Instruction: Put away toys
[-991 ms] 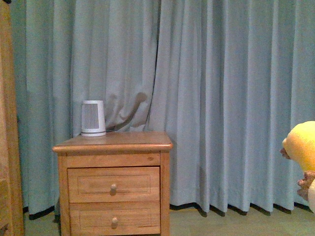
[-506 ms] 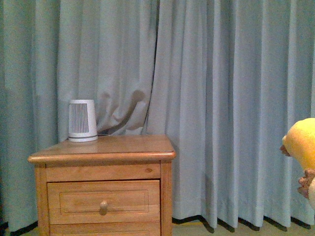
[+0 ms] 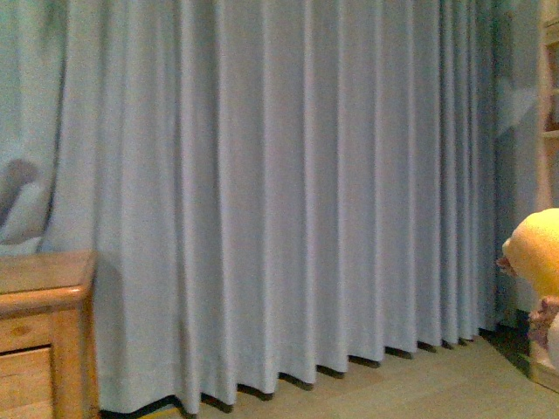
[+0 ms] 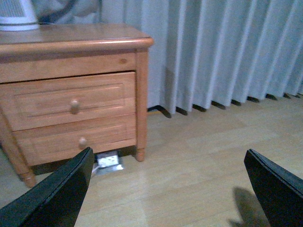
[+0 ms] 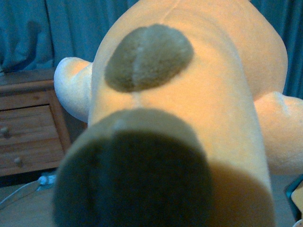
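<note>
The orange-yellow plush toy (image 3: pixel 537 249) shows at the right edge of the front view, held up off the floor, with a brownish foot below it. In the right wrist view the plush toy (image 5: pixel 199 94) fills the picture, its brownish feet close to the camera, and hides my right gripper, which is shut on it. My left gripper (image 4: pixel 168 189) is open and empty, its two dark fingers (image 4: pixel 52 198) spread wide above the wooden floor, to the right of the bedside cabinet.
A wooden two-drawer cabinet (image 4: pixel 71 99) stands at the left against a grey-blue curtain (image 3: pixel 279 192), with a white device (image 4: pixel 16 16) on top and a small power strip (image 4: pixel 108 161) under it. A wooden shelf edge (image 3: pixel 548 113) shows at the far right. Wooden floor (image 4: pixel 199 156) lies before the curtain.
The front view has swung to the right: the cabinet slid from the middle to the left edge and the white device left the view. The plush toy stays at the right edge.
</note>
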You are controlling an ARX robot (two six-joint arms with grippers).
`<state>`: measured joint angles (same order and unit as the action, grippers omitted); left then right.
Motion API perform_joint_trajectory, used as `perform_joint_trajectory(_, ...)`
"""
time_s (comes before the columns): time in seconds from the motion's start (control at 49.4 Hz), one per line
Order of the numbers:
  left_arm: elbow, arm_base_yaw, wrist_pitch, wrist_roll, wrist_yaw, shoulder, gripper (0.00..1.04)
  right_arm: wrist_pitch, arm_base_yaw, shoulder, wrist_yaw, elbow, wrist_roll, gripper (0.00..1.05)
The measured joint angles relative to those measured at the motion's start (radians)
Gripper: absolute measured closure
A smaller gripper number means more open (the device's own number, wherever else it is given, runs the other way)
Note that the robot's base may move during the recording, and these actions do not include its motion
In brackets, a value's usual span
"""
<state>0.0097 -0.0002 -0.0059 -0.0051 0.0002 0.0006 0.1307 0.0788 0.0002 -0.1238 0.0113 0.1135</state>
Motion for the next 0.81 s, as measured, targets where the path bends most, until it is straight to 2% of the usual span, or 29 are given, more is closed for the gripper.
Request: perform_joint_trajectory(0.809,0.0,0.0,0.0,0.0,0.0,0.0,0.06,0.0,0.0,0.0,0.0,0.0,0.001,0.95)
